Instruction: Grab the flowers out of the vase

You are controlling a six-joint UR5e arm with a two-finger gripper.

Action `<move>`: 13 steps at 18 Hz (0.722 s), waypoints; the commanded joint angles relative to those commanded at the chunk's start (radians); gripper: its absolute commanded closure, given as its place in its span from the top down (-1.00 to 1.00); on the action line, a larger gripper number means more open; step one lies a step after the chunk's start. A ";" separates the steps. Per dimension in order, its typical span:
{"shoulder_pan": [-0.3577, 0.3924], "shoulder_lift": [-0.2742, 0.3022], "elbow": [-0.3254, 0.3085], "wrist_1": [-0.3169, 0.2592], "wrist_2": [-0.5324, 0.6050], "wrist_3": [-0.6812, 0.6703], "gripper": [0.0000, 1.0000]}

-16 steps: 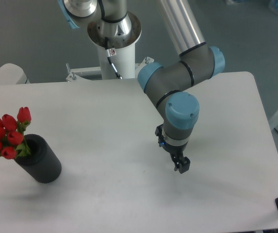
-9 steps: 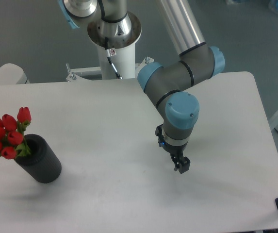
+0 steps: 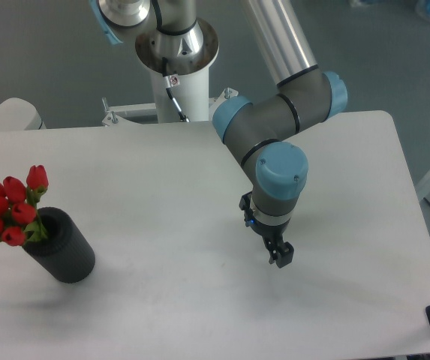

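Flowers, red tulip buds with green leaves (image 3: 8, 210), stand in the matte black ribbed cylindrical vase (image 3: 63, 247) at the near left of the white counter (image 3: 162, 180). Grey-and-blue arm's small black gripper (image 3: 281, 257) hangs over mid-counter, well apart, holding nothing; jaws are fully open.

flowers (image 3: 6, 206) in vase (image 3: 61, 245) — gripper (image 3: 281, 255) apart

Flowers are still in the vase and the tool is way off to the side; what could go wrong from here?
1. The flowers lean out to the left, so a grasp there may crush buds or miss the stems.
2. The vase sits near the edge; a sideways pull could tip it.
3. The tool hangs low, so crossing could scrape the table.
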 joint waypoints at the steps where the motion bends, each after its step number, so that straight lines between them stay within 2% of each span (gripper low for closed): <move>1: 0.003 0.002 0.000 -0.002 -0.012 -0.002 1.00; 5: 0.008 0.028 -0.015 -0.008 -0.149 -0.029 1.00; 7: 0.017 0.061 -0.058 -0.003 -0.253 -0.041 1.00; 13: 0.018 0.113 -0.138 0.000 -0.440 -0.043 1.00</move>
